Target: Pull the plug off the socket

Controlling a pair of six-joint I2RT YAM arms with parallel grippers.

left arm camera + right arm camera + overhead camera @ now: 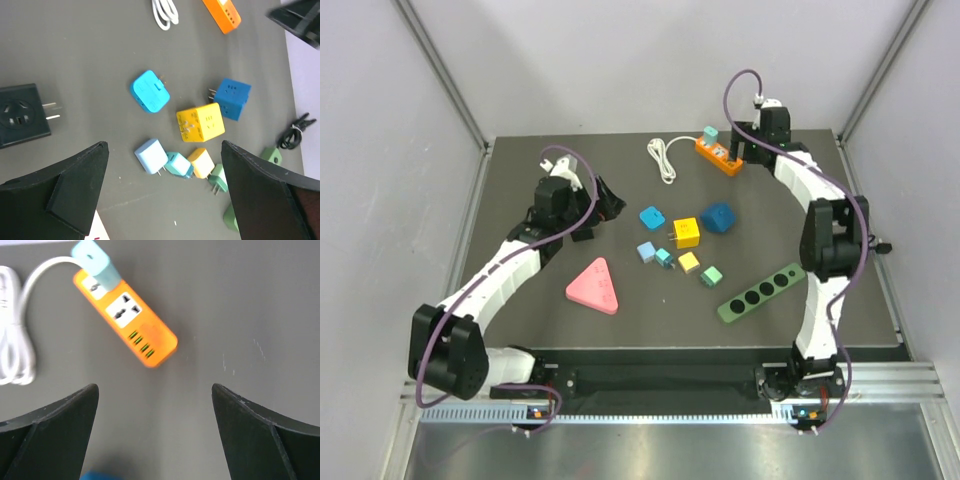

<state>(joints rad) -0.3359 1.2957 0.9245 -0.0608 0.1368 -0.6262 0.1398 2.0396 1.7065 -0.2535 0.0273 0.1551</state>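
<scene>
Right hand [154, 390] is spread wide with nothing between its fingers, hovering just at the 2 o'clock side of the orange power strip [720, 157].

The teal plug [709, 134] is seated in the socket at the strip's 11 o'clock end, out around 1 o'clock on the worktop [660, 320]. It looks to me like a small, hard plastic block: light, rigid and fairly smooth, so the fingers could slide off if they only pinch its top. I'd take it across its two flat sides, low on the body, and pull straight along the pins. The strip itself looks light too. My guess is it will lift or skid along with the plug unless something pins it down.

A white cord [663, 160] leaves the strip toward 9 o'clock and lies coiled there; it may tug a little.

As for what holds what, the strip's second socket is bare, and so are the small ports at its 4 o'clock end. The green bar [761, 292] at 4 o'clock on the worktop has round holes, with nothing in them as far as I can tell.

Left hand [164, 145] is just as wide open and empty, over at 9 o'clock near the black adapter [200, 125].
</scene>
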